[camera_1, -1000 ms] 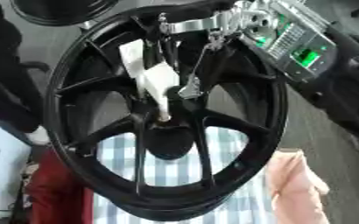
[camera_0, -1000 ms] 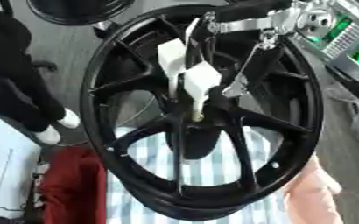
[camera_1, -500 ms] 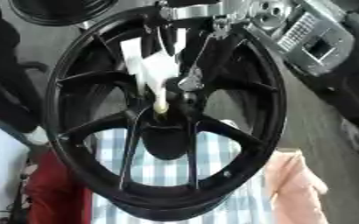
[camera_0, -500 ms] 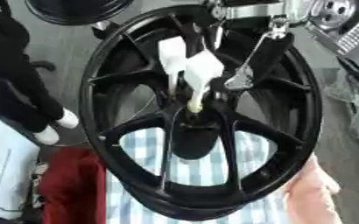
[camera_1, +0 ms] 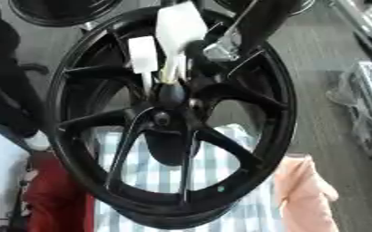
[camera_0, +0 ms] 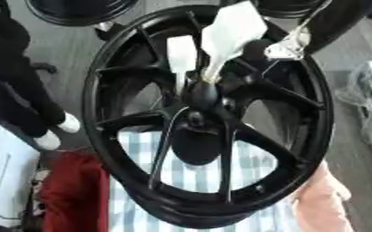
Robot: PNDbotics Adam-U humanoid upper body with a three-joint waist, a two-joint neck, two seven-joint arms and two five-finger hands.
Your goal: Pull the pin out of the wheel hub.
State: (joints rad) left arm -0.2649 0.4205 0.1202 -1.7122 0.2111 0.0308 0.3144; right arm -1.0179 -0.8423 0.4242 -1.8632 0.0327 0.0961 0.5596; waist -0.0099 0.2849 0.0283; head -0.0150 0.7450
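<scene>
My right robot hand (camera_0: 221,34) pinches the pin (camera_0: 208,78) at the wheel hub (camera_0: 201,97); mid-extraction, next pull straight out along its axis.

Your right hand (camera_0: 230,34) is cut off by the top edge w/ its grip blurred, but it pinches the pin (camera_0: 211,77), lifting it out of the wheel hub (camera_0: 201,97); left hand isn't visible.

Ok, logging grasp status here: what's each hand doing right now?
Left hand: not in view.
Right hand: shut, pinching the pale pin at the wheel hub.
</scene>
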